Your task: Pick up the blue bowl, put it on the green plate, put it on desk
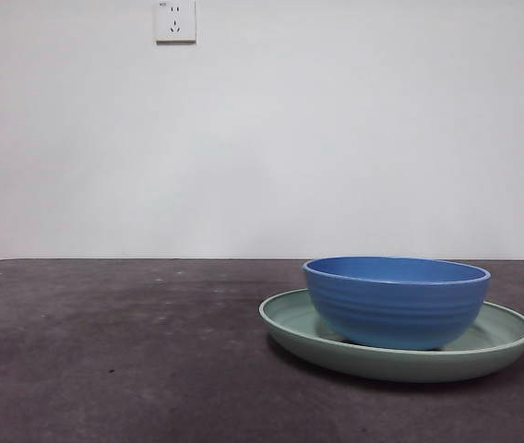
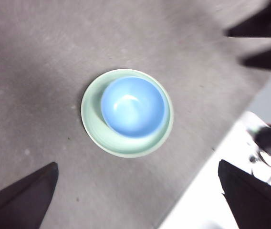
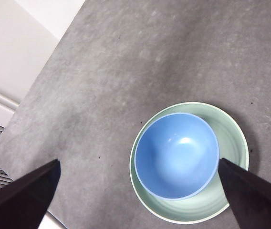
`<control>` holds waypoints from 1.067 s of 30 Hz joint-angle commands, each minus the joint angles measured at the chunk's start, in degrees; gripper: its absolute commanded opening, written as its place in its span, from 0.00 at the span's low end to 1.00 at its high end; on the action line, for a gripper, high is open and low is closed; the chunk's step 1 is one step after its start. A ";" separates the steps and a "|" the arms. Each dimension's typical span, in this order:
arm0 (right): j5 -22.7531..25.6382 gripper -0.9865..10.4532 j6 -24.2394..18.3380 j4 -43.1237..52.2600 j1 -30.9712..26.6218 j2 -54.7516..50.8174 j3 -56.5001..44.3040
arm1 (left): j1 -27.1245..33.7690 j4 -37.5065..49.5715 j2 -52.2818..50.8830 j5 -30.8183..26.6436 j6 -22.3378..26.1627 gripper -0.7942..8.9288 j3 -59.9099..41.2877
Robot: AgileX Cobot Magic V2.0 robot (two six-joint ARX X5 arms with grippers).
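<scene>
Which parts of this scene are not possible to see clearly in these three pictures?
- Underside of the glossy blue bowl: hidden in all views, resting in the pale green plate.
- Bowl's inside: front view, hidden by its own wall.
- Left end effector, right end effector: outside the front view.
- Dark shapes at one edge of the left wrist view: blurred, cut off.

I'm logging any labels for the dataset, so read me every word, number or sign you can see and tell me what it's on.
No readable text in any view.
Wall socket: a small mark at its top left corner, too small to read.
Blue bowl, green plate, desk: no print, label or brand shows.
</scene>
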 commanded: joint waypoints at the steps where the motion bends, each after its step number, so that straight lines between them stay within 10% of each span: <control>1: -0.04 0.62 -1.25 -0.39 0.07 0.22 1.05 | -0.72 -0.07 -4.33 -0.02 2.08 0.75 -3.56; 13: 0.02 0.62 -9.46 -7.63 0.07 0.24 1.05 | -0.74 17.44 -32.28 -1.27 2.14 0.75 -35.80; 32: 0.09 0.62 -9.81 -6.16 1.25 0.26 1.05 | -0.59 24.28 -50.03 -3.19 -6.54 0.75 -63.30</control>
